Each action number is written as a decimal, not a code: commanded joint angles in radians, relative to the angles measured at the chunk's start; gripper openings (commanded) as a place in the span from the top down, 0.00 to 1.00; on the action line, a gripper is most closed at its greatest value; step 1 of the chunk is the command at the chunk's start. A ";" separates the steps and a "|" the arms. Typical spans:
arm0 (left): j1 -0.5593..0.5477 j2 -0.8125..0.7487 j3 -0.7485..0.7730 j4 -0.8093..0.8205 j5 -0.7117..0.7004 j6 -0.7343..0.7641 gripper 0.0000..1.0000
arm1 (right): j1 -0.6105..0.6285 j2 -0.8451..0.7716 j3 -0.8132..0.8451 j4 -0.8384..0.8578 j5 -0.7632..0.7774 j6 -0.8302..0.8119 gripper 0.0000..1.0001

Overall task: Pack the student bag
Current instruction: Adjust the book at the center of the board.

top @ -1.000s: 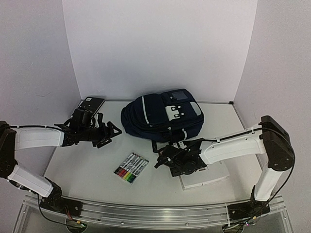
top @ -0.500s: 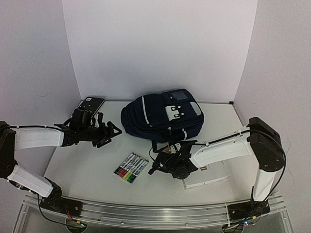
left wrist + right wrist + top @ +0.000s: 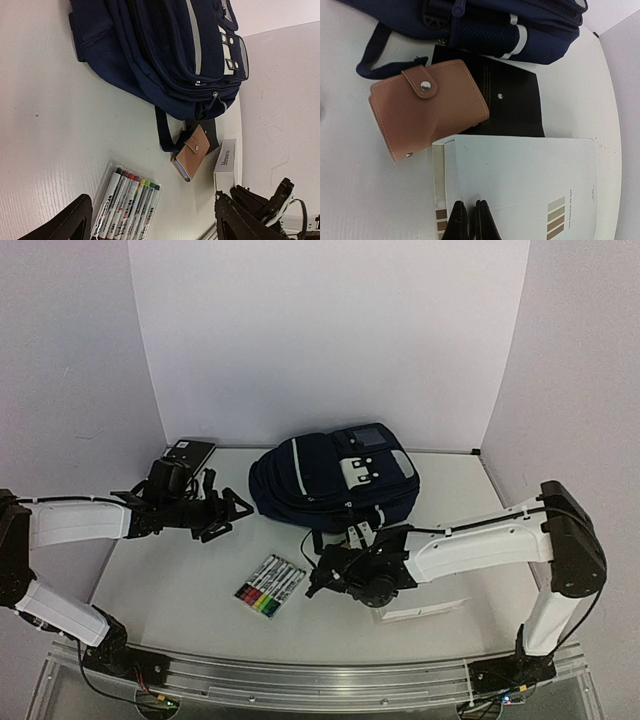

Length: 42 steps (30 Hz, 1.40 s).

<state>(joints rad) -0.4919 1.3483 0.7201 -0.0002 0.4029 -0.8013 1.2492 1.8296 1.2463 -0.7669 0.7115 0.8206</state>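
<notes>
The student bag (image 3: 335, 480) lies at the far middle of the surface (image 3: 180, 580). It looks soft, floppy and probably light, so I would hold a strap or the zipper edge. The left tool (image 3: 228, 512) is wide open, and the right tool (image 3: 468, 212) has its fingers pressed together.

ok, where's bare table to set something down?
Free: table left of the marker pack, bordered by the left arm; between the student bag and right wall. Crowded: in front of the bag: wallet, black card, white booklet, right tool.

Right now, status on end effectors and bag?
Left end effector open, empty. Right end effector shut, over white booklet. Student bag looks closed; brown wallet beside it.
</notes>
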 commanded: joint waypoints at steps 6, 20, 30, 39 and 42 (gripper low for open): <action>-0.020 0.050 0.120 0.107 0.204 -0.048 0.14 | 0.072 -0.197 0.056 0.097 0.069 -0.053 1.00; -0.182 0.433 0.240 0.590 0.494 -0.361 0.12 | 0.120 -0.153 0.069 0.269 0.002 -0.132 1.00; -0.271 0.627 0.367 0.744 0.553 -0.493 0.11 | 0.151 -0.117 0.070 0.291 -0.002 -0.154 1.00; -0.309 0.683 0.422 0.605 0.608 -0.460 0.10 | 0.166 -0.142 0.044 0.353 0.003 -0.209 1.00; -0.316 0.679 0.431 0.517 0.611 -0.415 0.15 | 0.169 -0.154 0.029 0.368 0.006 -0.219 1.00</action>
<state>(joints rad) -0.7911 2.0196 1.1059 0.6148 0.9676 -1.2575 1.4069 1.7100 1.2824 -0.4728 0.7037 0.6238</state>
